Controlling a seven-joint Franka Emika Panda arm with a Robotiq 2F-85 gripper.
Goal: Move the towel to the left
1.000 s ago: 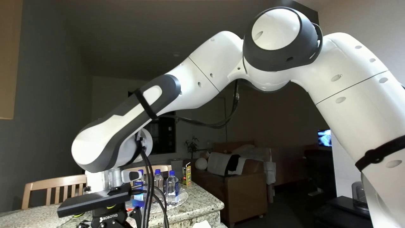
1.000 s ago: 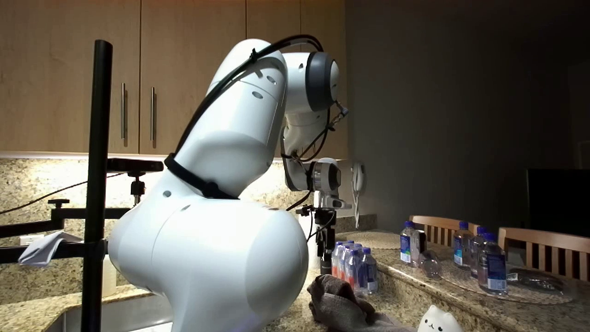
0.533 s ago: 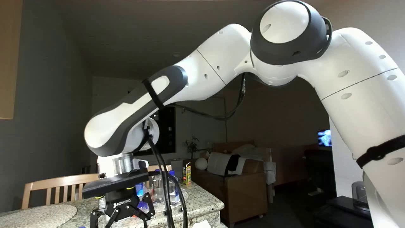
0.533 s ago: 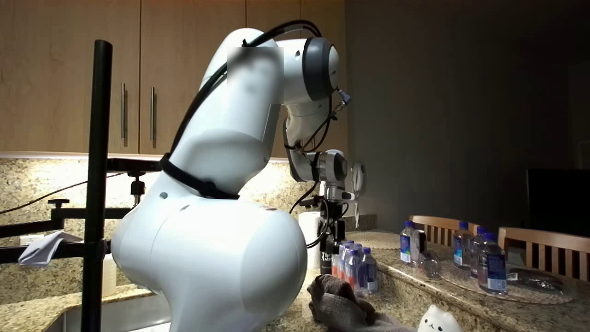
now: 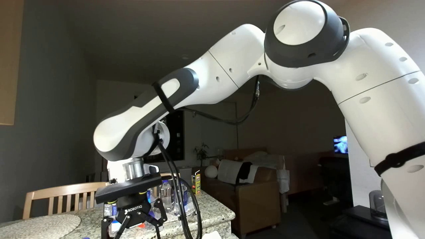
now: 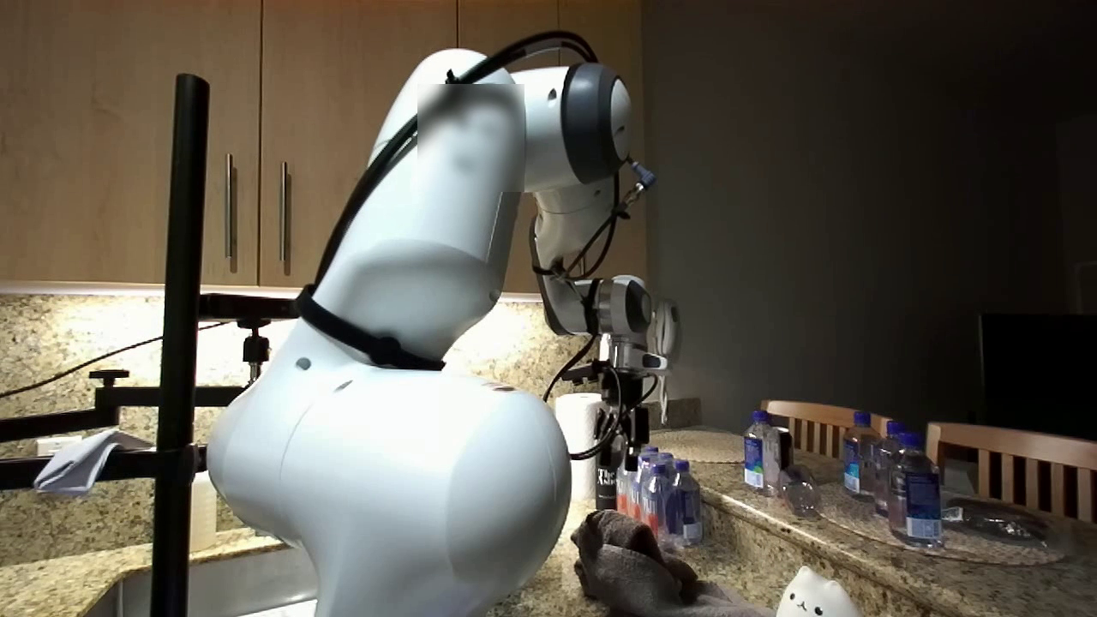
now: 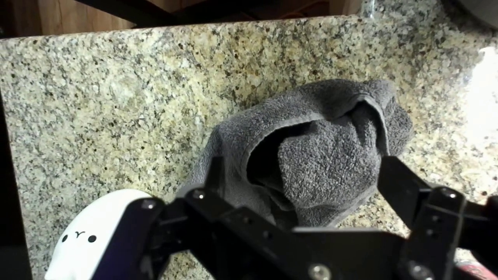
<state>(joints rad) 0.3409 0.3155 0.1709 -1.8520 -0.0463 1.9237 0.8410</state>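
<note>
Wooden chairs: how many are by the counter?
2: in an exterior view, beyond the counter, the left chair and the right chair, which runs out of frame. More may be hidden.

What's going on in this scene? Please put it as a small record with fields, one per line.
Main item: grey cloth towel, bunched in loose folds
Lies on: speckled stone counter
Grabber: black two-fingered claw, above the counter, open, holding nothing
Near towel: white rounded cat-faced figure
Behind towel in an exterior view: clear plastic bottles with blue caps
</note>
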